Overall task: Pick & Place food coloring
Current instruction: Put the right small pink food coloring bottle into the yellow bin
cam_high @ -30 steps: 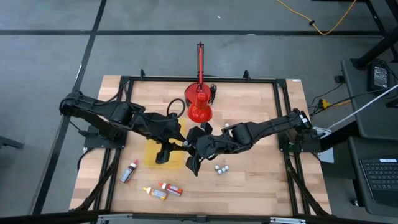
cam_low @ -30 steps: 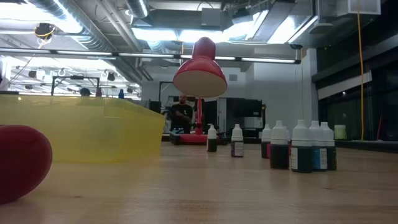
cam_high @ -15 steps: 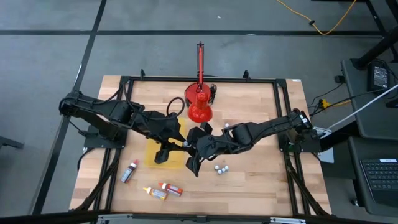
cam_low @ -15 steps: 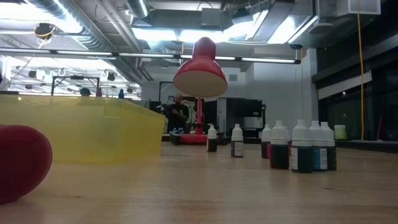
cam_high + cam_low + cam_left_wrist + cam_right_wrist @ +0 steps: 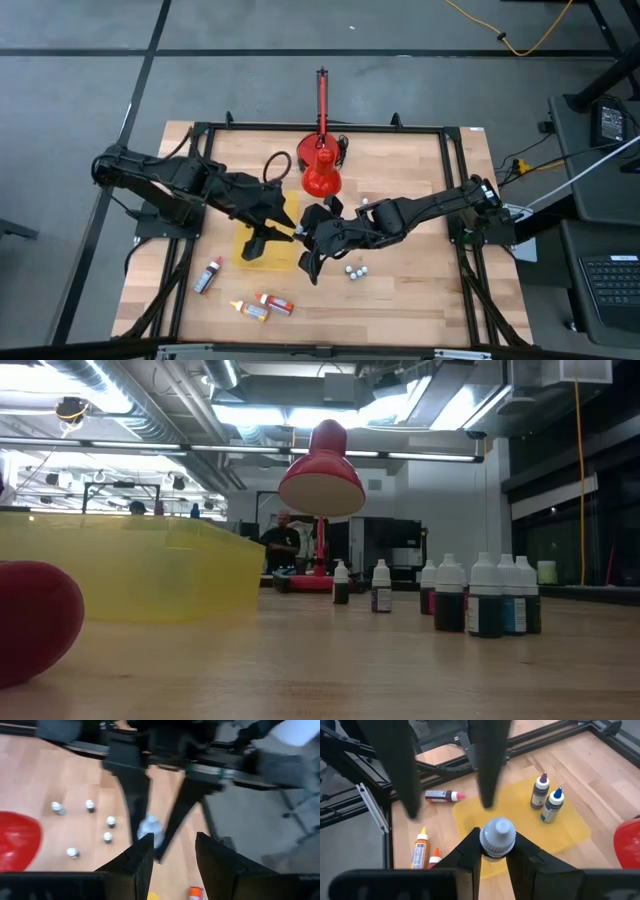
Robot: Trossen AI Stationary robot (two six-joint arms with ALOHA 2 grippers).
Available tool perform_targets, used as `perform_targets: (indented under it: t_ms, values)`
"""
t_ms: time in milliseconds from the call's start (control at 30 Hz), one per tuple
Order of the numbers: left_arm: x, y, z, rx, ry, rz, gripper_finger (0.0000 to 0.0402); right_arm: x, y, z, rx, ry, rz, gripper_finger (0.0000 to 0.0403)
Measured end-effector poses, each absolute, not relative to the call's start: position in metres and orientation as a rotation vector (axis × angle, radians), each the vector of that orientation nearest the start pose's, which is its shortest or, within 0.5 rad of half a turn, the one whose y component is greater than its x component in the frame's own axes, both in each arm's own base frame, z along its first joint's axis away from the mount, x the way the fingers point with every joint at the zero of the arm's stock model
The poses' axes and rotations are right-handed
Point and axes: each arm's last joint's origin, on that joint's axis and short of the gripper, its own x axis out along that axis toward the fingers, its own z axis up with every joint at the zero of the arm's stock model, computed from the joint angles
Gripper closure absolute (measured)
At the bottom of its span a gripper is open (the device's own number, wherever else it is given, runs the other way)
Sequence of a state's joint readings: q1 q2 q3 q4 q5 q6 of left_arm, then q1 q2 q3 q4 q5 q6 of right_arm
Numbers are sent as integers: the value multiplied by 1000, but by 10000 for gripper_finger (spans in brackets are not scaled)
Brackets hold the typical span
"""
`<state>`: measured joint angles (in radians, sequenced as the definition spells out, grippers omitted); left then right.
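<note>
Right claw grips a pale-capped food coloring bottle above the yellow tray.

No label text is legible. The left claw, open and holding nothing, has shifted slightly toward the table's left edge. Two capped bottles stand in the tray; three bottles, apparently red and orange, lie on the table.

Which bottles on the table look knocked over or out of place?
Three food coloring bottles lie on their sides on the bare wood beyond the yellow tray: a red-tipped one, an orange-yellow one and another beside it. Two bottles stand upright in the tray.
</note>
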<state>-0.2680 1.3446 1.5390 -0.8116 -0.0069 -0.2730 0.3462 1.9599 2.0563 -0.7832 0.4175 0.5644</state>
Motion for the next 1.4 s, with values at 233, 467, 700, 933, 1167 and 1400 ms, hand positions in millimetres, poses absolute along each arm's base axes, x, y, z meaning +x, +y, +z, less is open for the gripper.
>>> perform_targets:
  t_ms: [233,467,700,933,1167,1400]
  values:
    - [260,-70,412,-148,612,-93,263,410,135,372,294,586,-242,329]
    - [265,-71,410,-150,614,-100,263,410,135,372,284,587,-240,328]
    - [269,-73,405,-147,633,-101,263,410,135,372,273,593,-238,328]
    - [271,-73,404,-146,636,-100,263,409,135,371,271,597,-239,328]
    - [271,-73,404,-151,640,-98,284,409,135,371,270,595,-238,328]
    - [271,-73,404,-151,641,-95,339,410,136,372,270,593,-236,328]
